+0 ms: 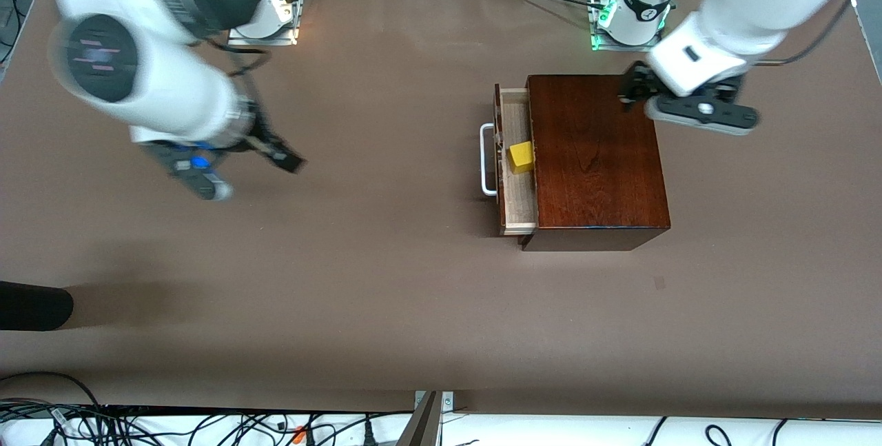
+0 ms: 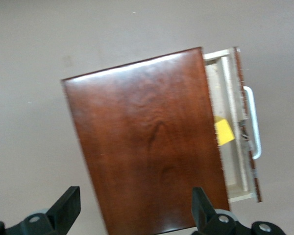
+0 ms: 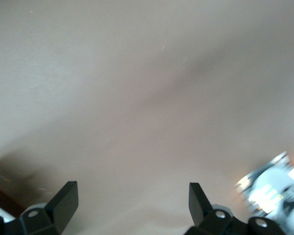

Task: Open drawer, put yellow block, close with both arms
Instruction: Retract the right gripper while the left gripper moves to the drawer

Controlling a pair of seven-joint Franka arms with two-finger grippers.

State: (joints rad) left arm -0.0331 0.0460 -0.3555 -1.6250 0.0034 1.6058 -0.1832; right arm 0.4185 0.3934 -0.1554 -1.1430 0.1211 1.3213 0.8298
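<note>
Drawer part open, block inside, both grippers spread & holding nothing.
Box right of center in front view; drawer juts out w/ yellow block in it; left gripper over box's upper-right corner; right gripper over bare table, left part of frame.

white arms with dark grey joints, black two-finger ends, green-lit bases.

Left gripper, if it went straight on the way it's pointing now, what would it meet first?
Most likely the glossy top of the wooden box: the left gripper, open, hangs over the box's edge toward the left arm's end and points down at it. Its height above the box is unclear.
</note>
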